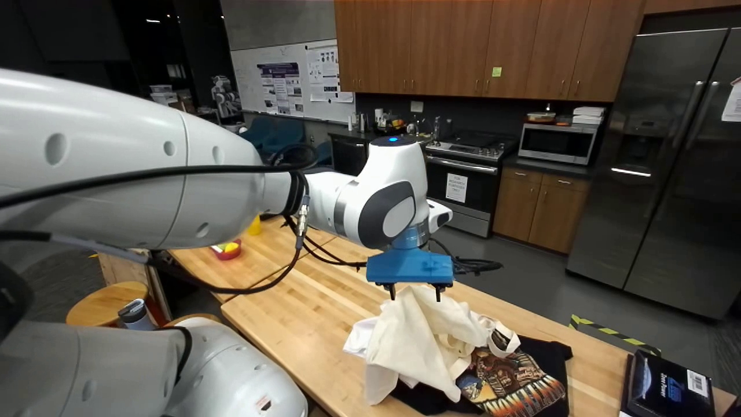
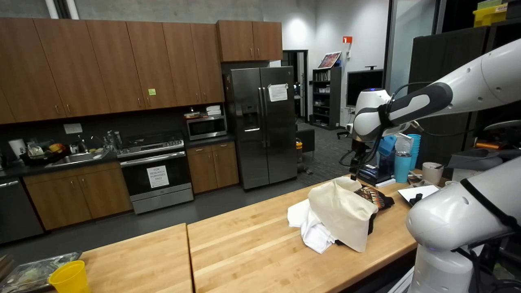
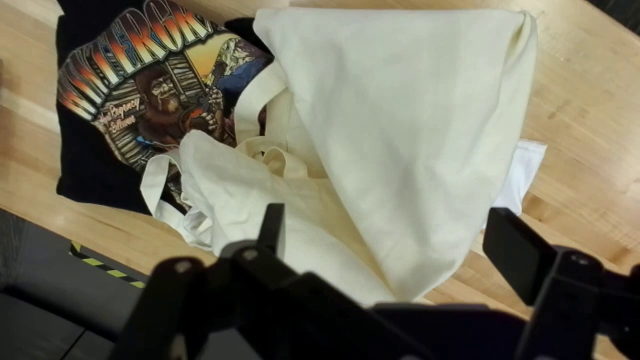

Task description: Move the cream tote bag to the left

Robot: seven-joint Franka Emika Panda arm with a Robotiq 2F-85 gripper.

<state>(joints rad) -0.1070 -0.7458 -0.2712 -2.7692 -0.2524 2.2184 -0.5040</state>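
Observation:
The cream tote bag (image 1: 408, 341) lies crumpled on the wooden table, with its straps towards a black printed shirt. It also shows in an exterior view (image 2: 341, 205) and fills the middle of the wrist view (image 3: 400, 100). My gripper (image 1: 415, 295) is open, pointing down over the bag's raised top. In the wrist view the fingers (image 3: 390, 230) stand wide apart with a fold of the bag between or below them; I cannot tell whether they touch it. The gripper also shows edge-on in an exterior view (image 2: 353, 177).
The black printed shirt (image 3: 165, 100) and a white cloth (image 2: 313, 232) lie partly under the bag. A black box (image 1: 668, 385) and blue cups (image 2: 403, 167) stand at one table end. A yellow cup (image 2: 70, 277) and red bowl (image 1: 227, 250) are towards the far end.

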